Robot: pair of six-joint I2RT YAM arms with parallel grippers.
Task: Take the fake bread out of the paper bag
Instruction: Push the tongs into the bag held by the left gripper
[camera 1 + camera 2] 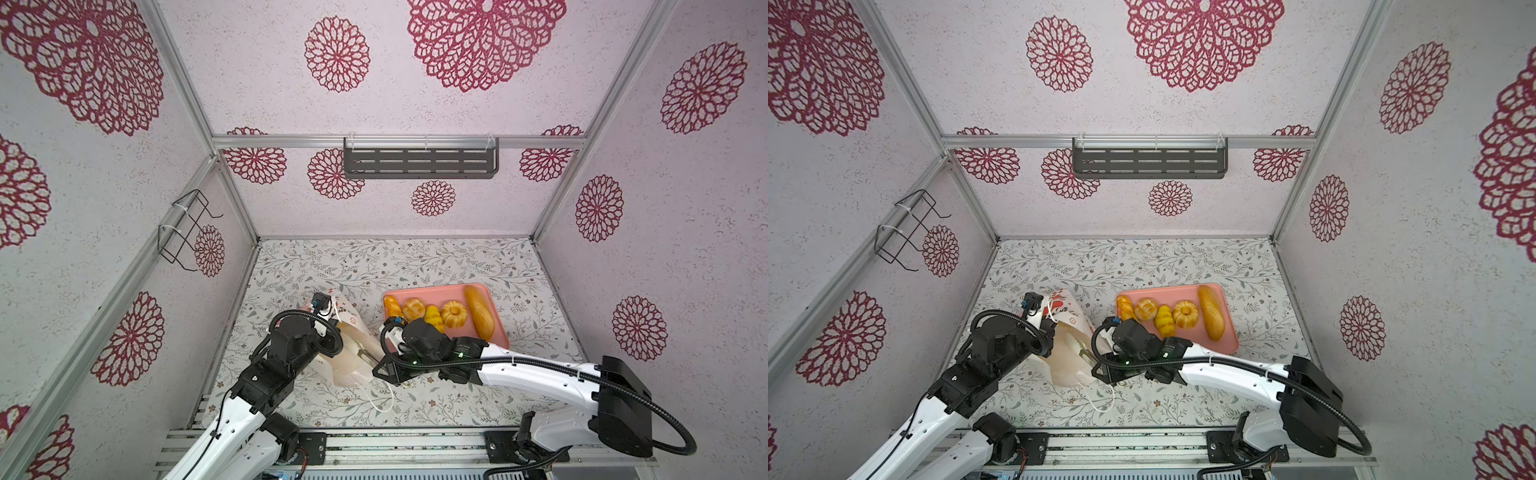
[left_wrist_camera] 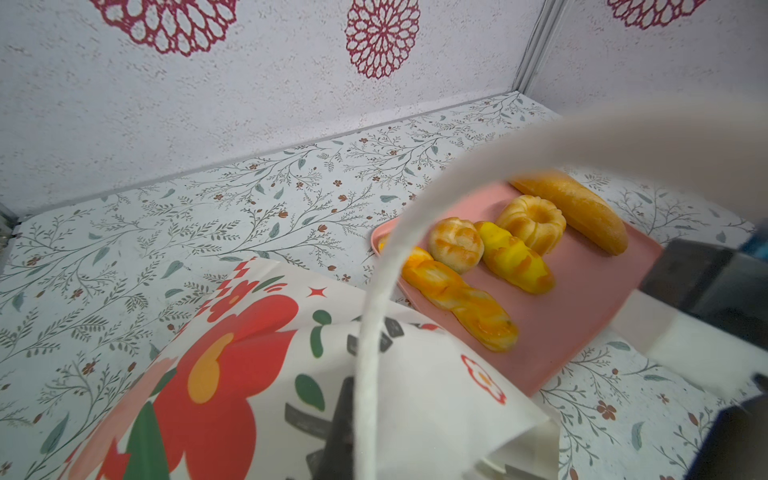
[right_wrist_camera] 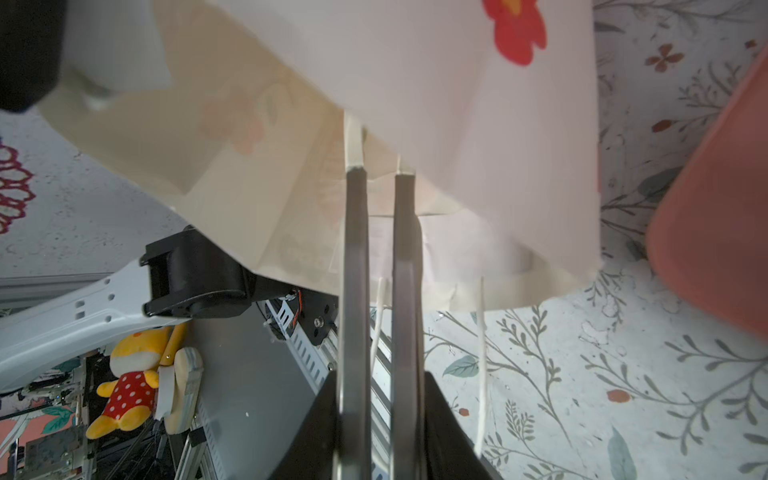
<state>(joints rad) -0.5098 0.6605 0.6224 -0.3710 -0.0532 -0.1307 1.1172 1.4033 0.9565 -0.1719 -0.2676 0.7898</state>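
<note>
Right gripper [image 3: 378,170] has its two fingers a little apart, holding nothing I can see. Its tips sit at the mouth of the bag [image 1: 353,370]. Left gripper [image 2: 347,419] is closed on the top of the bag, by the cord [image 2: 374,291], and holds it tipped. Five bread [image 1: 453,313] pieces lie on the pink tray [image 1: 498,334], just beside the bag. Is more bread inside? I cannot tell.

The bag is thin paper, so it could rip or fall over if the right gripper pushes too hard. The right arm [image 1: 532,370] hangs over the tray's corner and could bump it, and round bread could roll off. The loose cord [image 1: 384,399] could catch a finger.

The table [image 1: 415,262] has lots of room at the back. The left wall [image 1: 124,270] is close to the left arm [image 1: 249,415].
</note>
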